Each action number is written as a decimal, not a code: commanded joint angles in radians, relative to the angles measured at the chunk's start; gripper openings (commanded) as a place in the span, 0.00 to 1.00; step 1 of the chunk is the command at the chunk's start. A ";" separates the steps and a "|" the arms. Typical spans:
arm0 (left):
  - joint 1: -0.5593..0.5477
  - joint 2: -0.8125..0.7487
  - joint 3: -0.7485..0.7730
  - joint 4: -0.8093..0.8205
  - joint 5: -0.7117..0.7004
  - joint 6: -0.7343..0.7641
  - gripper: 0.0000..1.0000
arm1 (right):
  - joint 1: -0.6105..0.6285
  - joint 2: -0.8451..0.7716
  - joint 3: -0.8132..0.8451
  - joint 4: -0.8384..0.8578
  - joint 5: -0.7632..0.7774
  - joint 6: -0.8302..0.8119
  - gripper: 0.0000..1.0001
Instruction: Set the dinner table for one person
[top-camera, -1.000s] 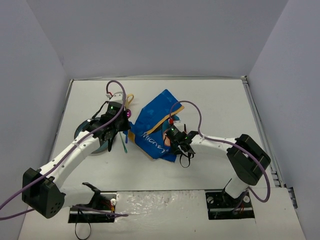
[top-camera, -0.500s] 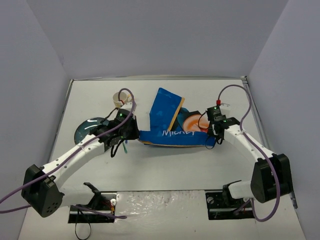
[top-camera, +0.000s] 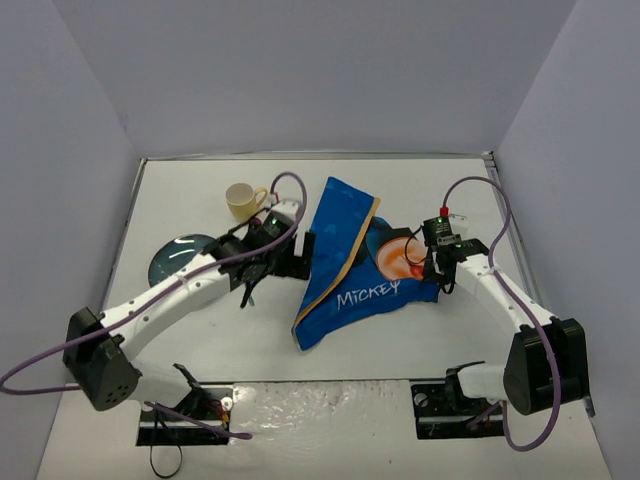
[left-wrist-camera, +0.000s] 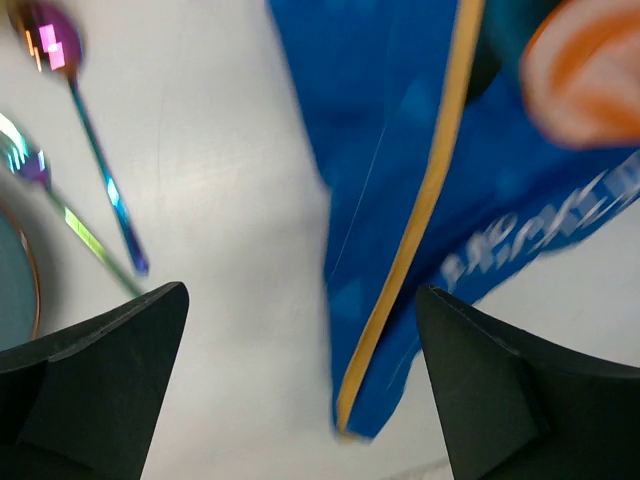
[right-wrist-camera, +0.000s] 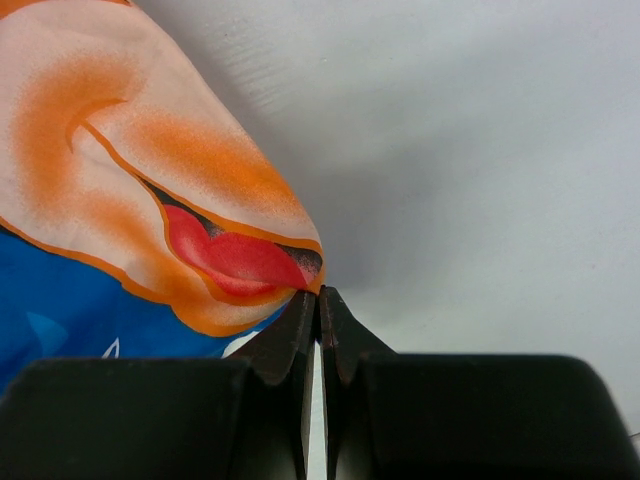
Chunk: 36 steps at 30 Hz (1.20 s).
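Corner of the blue Mickey-print cloth placemat is clamped by the right pincer; on the white flat dinner table it is laid out leftward, up to the wide-parted left pincer.

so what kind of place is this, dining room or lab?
Looks like a lab test cell: a plain white tabletop boxed in by blank grey walls, with left arm and right arm bolted at its near edge.

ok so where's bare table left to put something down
Bare: the far right corner of the table behind the placemat, and the near strip below it. Crowded on the left: cup, plate, spoon, fork, left arm.
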 joint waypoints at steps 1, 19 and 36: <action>0.011 0.153 0.322 0.118 -0.113 0.148 0.94 | -0.007 -0.011 -0.003 0.006 -0.020 -0.007 0.00; 0.007 1.107 1.318 0.097 -0.015 0.403 0.96 | -0.009 0.017 -0.035 0.058 -0.115 0.002 0.00; -0.002 1.136 1.209 0.145 -0.094 0.464 0.72 | -0.009 0.010 -0.041 0.071 -0.109 0.002 0.00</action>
